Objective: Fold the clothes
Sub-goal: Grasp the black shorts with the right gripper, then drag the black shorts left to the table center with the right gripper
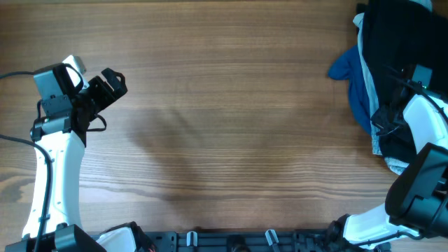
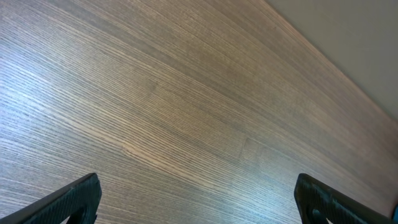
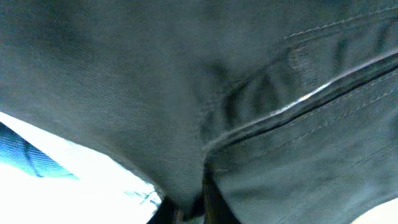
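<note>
The black clothes [image 1: 392, 35] lie bunched in a heap at the table's far right edge. In the right wrist view the dark fabric [image 3: 186, 81] fills the frame, with a stitched seam showing. My right gripper [image 3: 196, 211] is buried in this heap; the fabric puckers into its closed jaws, so it is shut on the black clothes. My left gripper [image 1: 112, 82] hovers over bare wood at the far left. In the left wrist view it [image 2: 196, 193] is wide open and empty.
A bright blue cloth [image 1: 346, 66] sticks out from the left side of the heap. A pale light-blue denim strip [image 1: 365, 52] runs between it and the black fabric. The wooden table [image 1: 224, 126] spans the view between both arms.
</note>
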Controlling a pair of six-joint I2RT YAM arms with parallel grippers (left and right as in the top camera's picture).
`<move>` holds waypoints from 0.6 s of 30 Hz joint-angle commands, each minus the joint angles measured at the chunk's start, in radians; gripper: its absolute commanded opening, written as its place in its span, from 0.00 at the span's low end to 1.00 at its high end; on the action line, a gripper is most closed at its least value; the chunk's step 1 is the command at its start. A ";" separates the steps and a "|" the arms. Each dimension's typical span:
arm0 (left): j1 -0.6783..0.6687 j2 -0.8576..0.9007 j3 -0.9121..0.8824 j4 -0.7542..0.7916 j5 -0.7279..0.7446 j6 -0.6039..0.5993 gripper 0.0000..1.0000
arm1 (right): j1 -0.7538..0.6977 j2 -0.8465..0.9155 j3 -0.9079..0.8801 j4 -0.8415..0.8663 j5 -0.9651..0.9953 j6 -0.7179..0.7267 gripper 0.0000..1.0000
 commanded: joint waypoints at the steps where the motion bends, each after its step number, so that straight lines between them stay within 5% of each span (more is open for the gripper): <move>1: 0.001 -0.016 0.008 0.000 -0.010 -0.001 1.00 | -0.019 -0.003 0.026 -0.012 -0.112 -0.041 0.04; 5: 0.002 -0.016 0.008 0.003 -0.010 -0.002 1.00 | 0.051 -0.142 0.119 -0.046 -0.481 -0.160 0.04; 9: 0.002 -0.016 0.008 0.005 -0.010 -0.002 1.00 | 0.334 -0.224 0.155 -0.039 -0.493 -0.123 0.04; 18: 0.002 -0.016 0.008 -0.001 -0.010 -0.002 1.00 | 0.926 0.027 0.156 0.133 -0.539 -0.080 0.04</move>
